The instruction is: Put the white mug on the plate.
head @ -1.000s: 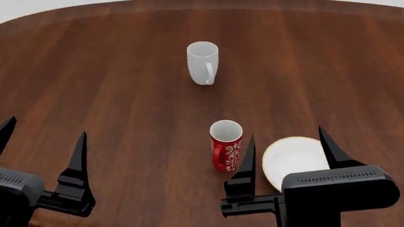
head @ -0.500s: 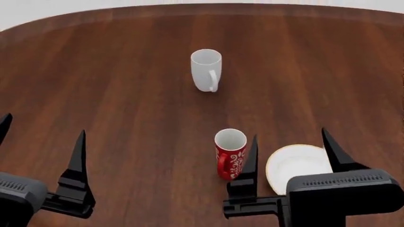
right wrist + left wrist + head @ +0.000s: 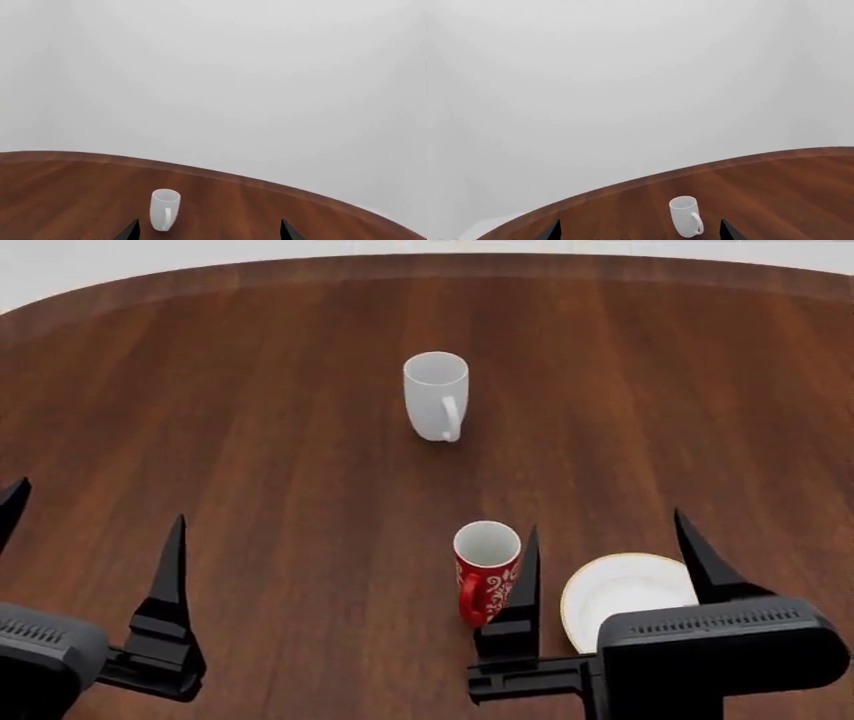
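Note:
The white mug (image 3: 437, 396) stands upright far out on the wooden table (image 3: 267, 420), handle towards me. It also shows in the left wrist view (image 3: 686, 216) and the right wrist view (image 3: 164, 209). The plate (image 3: 622, 592), white with a golden rim, lies near the front right, partly behind my right gripper (image 3: 609, 550). That gripper is open and empty, above the plate's near side. My left gripper (image 3: 91, 540) is open and empty at the front left, well short of the mug.
A red mug with a white floral pattern (image 3: 485, 571) stands upright just left of the plate, beside my right gripper's left finger. The table's curved far edge (image 3: 441, 262) runs across the back, with a pale wall beyond.
The view has shifted a little: the mugs and plate sit slightly lower and to the right in the head view. Both grippers stay open and hardly move.

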